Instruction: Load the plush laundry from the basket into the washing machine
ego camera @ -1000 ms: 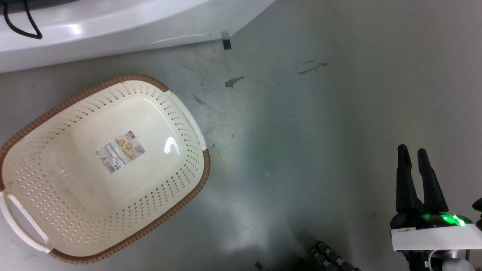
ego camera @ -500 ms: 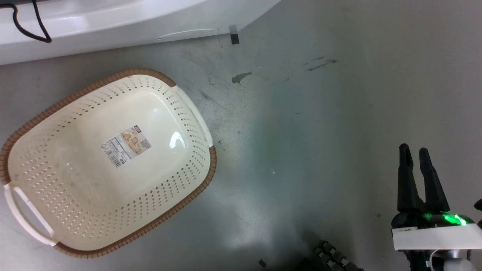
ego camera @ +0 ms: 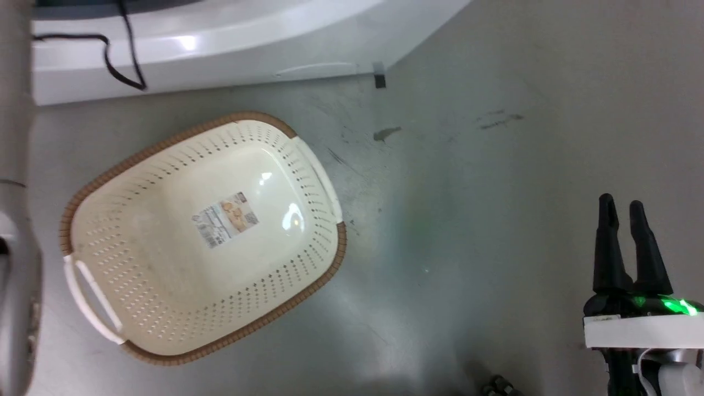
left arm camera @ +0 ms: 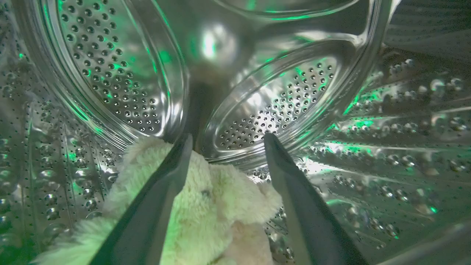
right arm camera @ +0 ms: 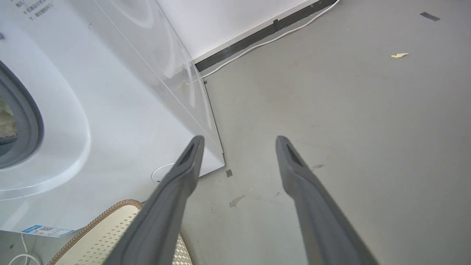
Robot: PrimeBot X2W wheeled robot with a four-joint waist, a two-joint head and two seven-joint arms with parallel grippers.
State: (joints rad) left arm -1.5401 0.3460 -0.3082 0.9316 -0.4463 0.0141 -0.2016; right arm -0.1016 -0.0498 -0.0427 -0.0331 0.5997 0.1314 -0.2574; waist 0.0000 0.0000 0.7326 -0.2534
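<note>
In the left wrist view the plush laundry (left arm camera: pixel 217 206), fluffy and cream, lies on the floor of the washing machine's perforated steel drum (left arm camera: pixel 110 70). My left gripper (left arm camera: pixel 225 141) is inside the drum, open, its fingers standing above the plush and apart from it. The basket (ego camera: pixel 165 258) sits on the floor in the head view with nothing in it but a sticker on its bottom. The washing machine (ego camera: pixel 220 49) stands behind it. At the lower right my right gripper (ego camera: pixel 621 204) hangs open over bare floor, holding nothing.
A black cable (ego camera: pixel 124 60) hangs over the washer front. A pale arm segment (ego camera: pixel 16 220) runs down the left edge of the head view. The right wrist view has the washer's white front (right arm camera: pixel 110 121), its grey door seal (right arm camera: pixel 22 121), a wall cable (right arm camera: pixel 272 38) and grey floor.
The head camera has shifted, so the basket and washer sit further right in the picture and a pale arm segment has entered at the left. The right gripper stays open.
</note>
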